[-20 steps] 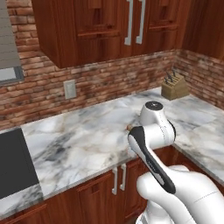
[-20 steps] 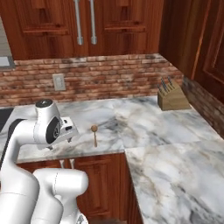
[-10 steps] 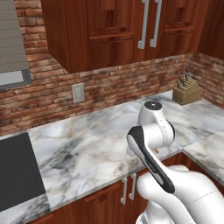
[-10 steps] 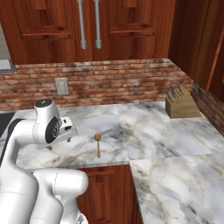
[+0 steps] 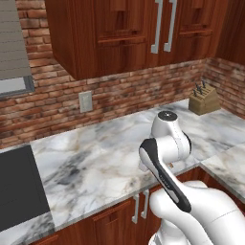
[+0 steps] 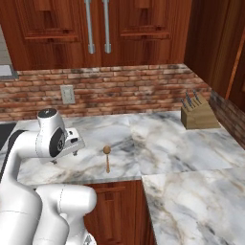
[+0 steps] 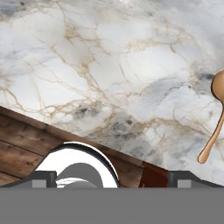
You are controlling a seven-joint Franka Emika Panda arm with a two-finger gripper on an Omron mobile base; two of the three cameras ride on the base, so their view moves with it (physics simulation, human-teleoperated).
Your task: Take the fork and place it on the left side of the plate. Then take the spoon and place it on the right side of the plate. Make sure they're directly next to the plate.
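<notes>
The spoon [image 6: 106, 158] is small and brown and lies on the marble counter [image 6: 158, 143] near its front edge, bowl toward the wall. The hand view has the spoon [image 7: 214, 118] at its right edge. My gripper [image 6: 64, 156] hangs just left of the spoon, above the counter's front edge. In the hand view the gripper [image 7: 113, 178] is open, its fingertips [image 7: 41, 177] far apart with nothing between them. The fork and the plate are out of view.
A wooden knife block [image 6: 197, 115] stands at the back right by the brick wall [image 6: 124, 91]. A black stovetop [image 5: 16, 191] lies at the counter's left end. The counter turns a corner toward me on the right. Dark wood cabinets [image 5: 134, 33] hang overhead.
The whole picture has shifted, so the base has driven; the counter and spoon now sit nearer and lower in the right base view. The shift has nearly stopped. The gripper stays open.
</notes>
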